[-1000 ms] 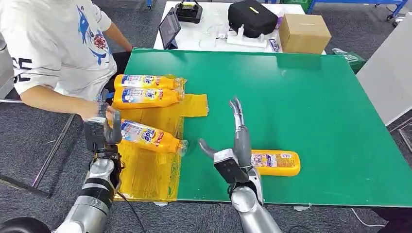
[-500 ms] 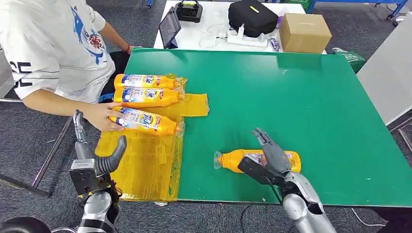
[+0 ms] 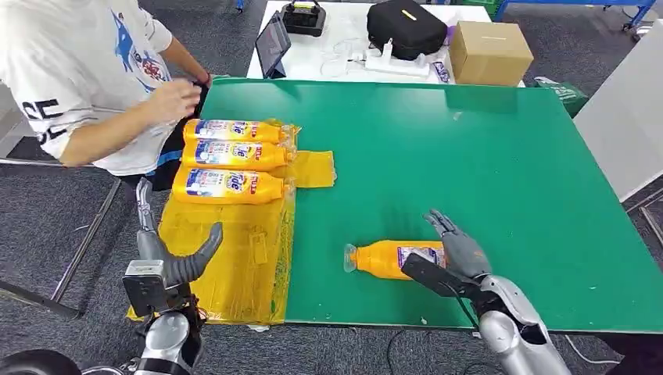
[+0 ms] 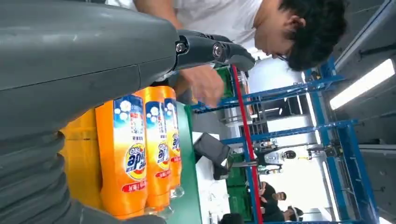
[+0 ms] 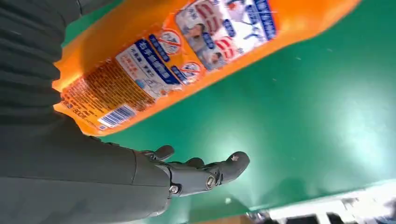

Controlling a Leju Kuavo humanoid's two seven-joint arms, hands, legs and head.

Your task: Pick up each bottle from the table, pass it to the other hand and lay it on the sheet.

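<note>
Orange third bottle (image 3: 227, 185) now lies aligned on the yellow sheet (image 3: 234, 266); both hands, left (image 3: 168, 262) and right (image 3: 457, 254), stay released, the right over the near orange bottle (image 3: 383, 258).

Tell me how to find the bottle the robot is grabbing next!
Look at the big green table. Near its front edge, one orange bottle lies on its side, with the robot's right hand over its far end. It is alone on bare green, while three other bottles lie together on the yellow sheet.
</note>
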